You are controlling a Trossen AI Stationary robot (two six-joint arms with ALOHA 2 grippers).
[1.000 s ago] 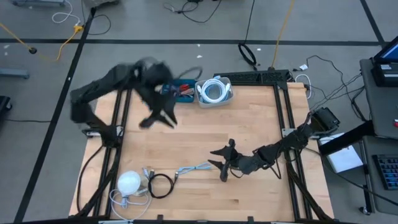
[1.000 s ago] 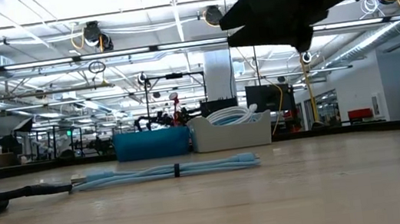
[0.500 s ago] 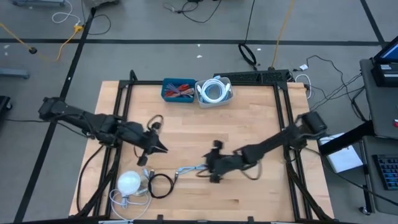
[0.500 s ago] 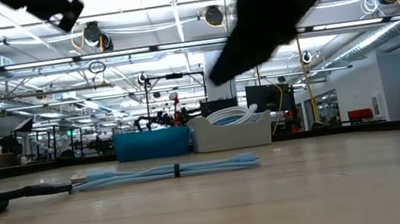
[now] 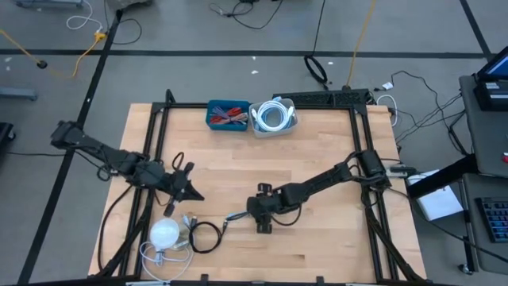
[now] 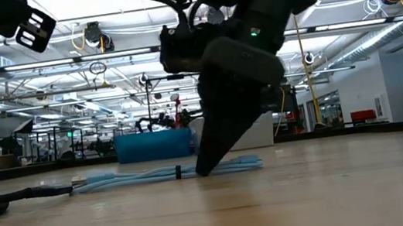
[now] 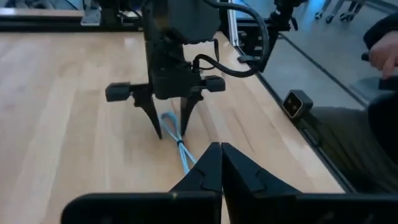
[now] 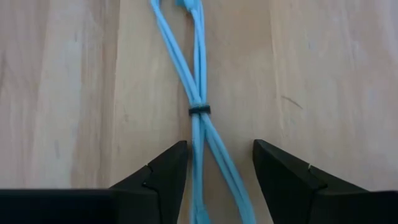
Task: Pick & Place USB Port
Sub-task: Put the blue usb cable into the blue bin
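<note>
A light blue USB cable (image 5: 238,215), bundled with a black tie (image 8: 199,111), lies flat on the table's near middle. My right gripper (image 5: 255,216) is low over it and open, pointing down. One finger stands on each side of the bundle (image 8: 200,155) just behind the tie, and I see no touch. The low view shows its fingertips (image 6: 207,167) down at the cable (image 6: 139,176). My left gripper (image 5: 193,194) is shut and hovers left of the cable, pointing toward it. Its wrist view looks at the right gripper (image 7: 171,134) and the cable (image 7: 185,152).
A blue bin (image 5: 228,114) and a white bin holding a coiled white cable (image 5: 274,117) stand at the far edge. A white round object (image 5: 165,233), a black cable loop (image 5: 204,237) and white cord lie at the near left corner. Bare wood spreads right of the right arm.
My right gripper has moved toward the table's left and come down over the blue cable, and now stands astride it. My left arm has swung from beside the blue bin at the far edge to the table's near left and lowered. The cable has not moved.
</note>
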